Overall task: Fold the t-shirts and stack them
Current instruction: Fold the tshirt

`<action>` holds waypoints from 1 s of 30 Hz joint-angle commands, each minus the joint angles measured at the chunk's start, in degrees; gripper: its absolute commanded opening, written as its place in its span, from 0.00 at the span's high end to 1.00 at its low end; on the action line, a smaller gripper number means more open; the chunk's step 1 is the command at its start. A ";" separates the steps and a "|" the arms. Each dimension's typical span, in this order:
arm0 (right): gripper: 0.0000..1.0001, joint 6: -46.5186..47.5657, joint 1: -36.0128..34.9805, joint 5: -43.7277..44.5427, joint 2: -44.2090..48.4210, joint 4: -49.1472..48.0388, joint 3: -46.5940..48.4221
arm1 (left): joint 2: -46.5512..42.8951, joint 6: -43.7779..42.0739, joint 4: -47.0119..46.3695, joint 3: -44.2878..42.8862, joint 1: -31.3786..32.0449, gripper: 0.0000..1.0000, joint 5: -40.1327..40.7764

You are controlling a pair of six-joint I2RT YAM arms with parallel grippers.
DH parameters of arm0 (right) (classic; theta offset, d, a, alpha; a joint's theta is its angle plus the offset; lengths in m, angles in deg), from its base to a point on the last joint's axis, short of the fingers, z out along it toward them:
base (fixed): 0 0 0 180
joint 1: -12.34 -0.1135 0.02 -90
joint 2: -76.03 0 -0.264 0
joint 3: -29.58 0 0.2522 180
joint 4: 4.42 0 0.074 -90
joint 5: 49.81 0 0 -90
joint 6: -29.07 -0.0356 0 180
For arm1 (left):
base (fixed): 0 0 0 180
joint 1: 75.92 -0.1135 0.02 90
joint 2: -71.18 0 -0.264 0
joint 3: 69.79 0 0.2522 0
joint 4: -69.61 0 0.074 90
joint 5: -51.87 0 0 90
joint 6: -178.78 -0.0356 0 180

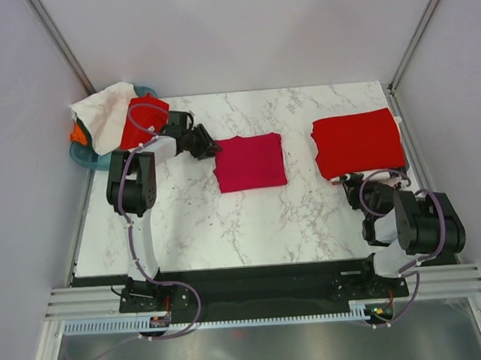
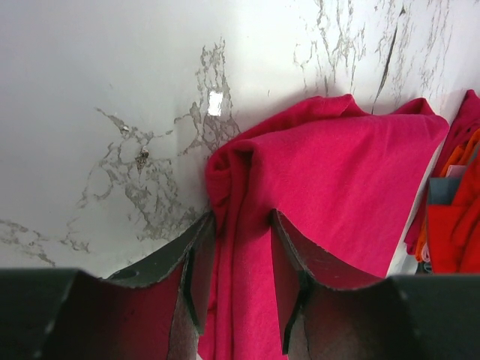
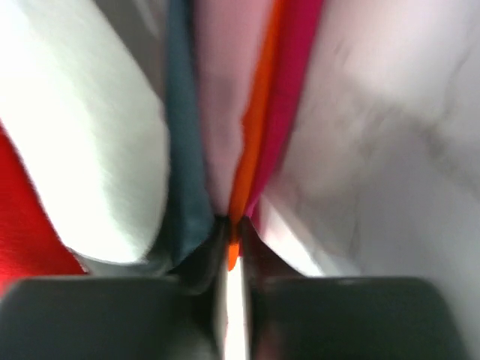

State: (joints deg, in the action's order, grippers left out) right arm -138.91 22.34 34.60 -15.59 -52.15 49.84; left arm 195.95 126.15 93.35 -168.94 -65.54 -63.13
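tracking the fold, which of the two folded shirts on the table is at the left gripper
The crimson-magenta t-shirt in the middle: the left gripper is at its left edge. The bright red t-shirt lies far right.

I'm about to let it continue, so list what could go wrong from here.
1. The left gripper straddles the bunched corner of the crimson shirt; a grab there may pull the fold apart or drag the shirt.
2. The right gripper sits right at the near edge of the bright red shirt; moving off, it could snag and rumple it.
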 commanded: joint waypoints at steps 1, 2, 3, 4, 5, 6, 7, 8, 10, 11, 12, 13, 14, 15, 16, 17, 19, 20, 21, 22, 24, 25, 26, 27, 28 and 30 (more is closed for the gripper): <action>0.71 1.42 -2.00 -3.91 6.78 2.41 -1.40 | -2.86 -2.38 0.66 1.45 -0.26 0.57 0.12; 0.64 1.94 -2.70 -3.82 11.76 10.87 -1.49 | -3.04 -2.47 0.57 1.54 -0.18 0.57 0.21; 0.59 3.34 -2.97 -3.38 14.85 16.18 -1.41 | -3.04 -2.38 0.57 1.54 -0.18 0.57 0.30; 0.50 4.05 -3.32 -2.60 18.36 21.10 -1.49 | -3.22 -2.47 0.66 1.62 -0.18 0.57 0.12; 0.45 4.67 -4.10 -1.72 25.97 32.12 -1.41 | -3.39 -2.47 0.74 1.62 -0.26 0.57 0.03; 0.37 5.72 -4.20 0.20 30.31 37.53 -1.40 | -3.65 -2.47 0.74 1.80 -0.26 0.56 -0.14; 0.34 6.16 -4.37 1.09 34.62 42.55 -1.32 | -3.92 -2.38 0.57 1.89 -0.18 0.55 0.03; 0.31 6.60 -4.72 2.15 43.45 51.99 -0.97 | -4.01 -2.47 0.66 2.06 -0.18 0.53 0.21; 0.24 7.83 -4.81 3.91 55.85 60.75 0.43 | -4.36 -2.30 0.66 2.15 -0.26 0.49 0.56; 0.23 8.10 -4.99 4.09 59.32 68.27 0.96 | -4.53 -2.04 0.57 2.41 -0.18 0.47 0.65; 0.21 8.28 -5.16 4.09 62.32 71.22 1.32 | -4.62 -1.86 0.40 2.59 -0.18 0.45 0.65; 0.21 8.54 -5.34 3.66 64.96 73.34 1.75 | -4.71 -1.51 0.13 2.68 -0.18 0.45 0.65; 0.21 10.72 -6.21 3.22 64.11 76.58 3.85 | -4.62 -1.42 -0.04 2.77 -0.18 0.44 0.47; 0.21 11.52 -6.74 2.95 62.71 77.74 4.91 | -4.62 -1.33 -0.05 2.85 -0.18 0.44 0.47; 0.23 12.75 -7.70 2.16 60.70 77.93 5.97 | -4.62 -1.07 -0.22 2.94 -0.09 0.44 0.56; 0.25 13.89 -8.06 1.98 59.81 76.80 6.59 | -4.62 -1.07 -0.22 3.03 -0.09 0.44 0.47; 0.30 16.70 -8.94 2.94 56.92 76.61 10.61 | -4.80 -1.07 -0.13 3.12 0.00 0.44 0.56; 0.31 19.76 -9.55 3.64 55.59 76.96 12.46 | -4.89 -1.15 -0.13 3.29 0.00 0.44 0.56; 0.32 21.62 -11.21 4.35 54.10 77.49 14.57 | -4.97 -1.15 -0.13 3.38 0.09 0.44 0.56; 0.32 23.46 -11.93 5.22 50.95 78.53 19.64 | -5.15 -1.15 -0.13 3.47 0.09 0.44 0.56; 0.33 28.11 -14.74 9.87 47.60 81.26 24.76 | -5.33 -1.15 -0.13 3.56 0.09 0.43 0.65; 0.32 29.18 -15.53 11.02 44.62 81.62 27.05 | -5.41 -0.98 -0.13 3.56 0.09 0.43 0.56; 0.31 30.41 -16.58 11.82 43.11 80.93 30.81 | -5.50 -0.98 -0.13 3.56 0.09 0.42 0.56; 0.31 32.25 -16.94 12.00 41.36 80.74 32.85 | -5.50 -0.80 0.04 3.56 0.09 0.41 0.47; 0.30 33.23 -17.46 11.83 37.51 80.22 36.53 | -5.50 -0.80 0.04 3.56 0.09 0.41 0.38; 0.29 35.34 -19.05 10.60 32.66 78.81 40.67 | -5.41 -0.71 0.13 3.47 0.09 0.38 0.30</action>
State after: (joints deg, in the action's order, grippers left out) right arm -110.36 4.77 43.32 21.94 27.71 84.61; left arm 192.96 126.06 93.53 -165.72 -65.54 -63.32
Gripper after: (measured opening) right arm 0.703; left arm 0.605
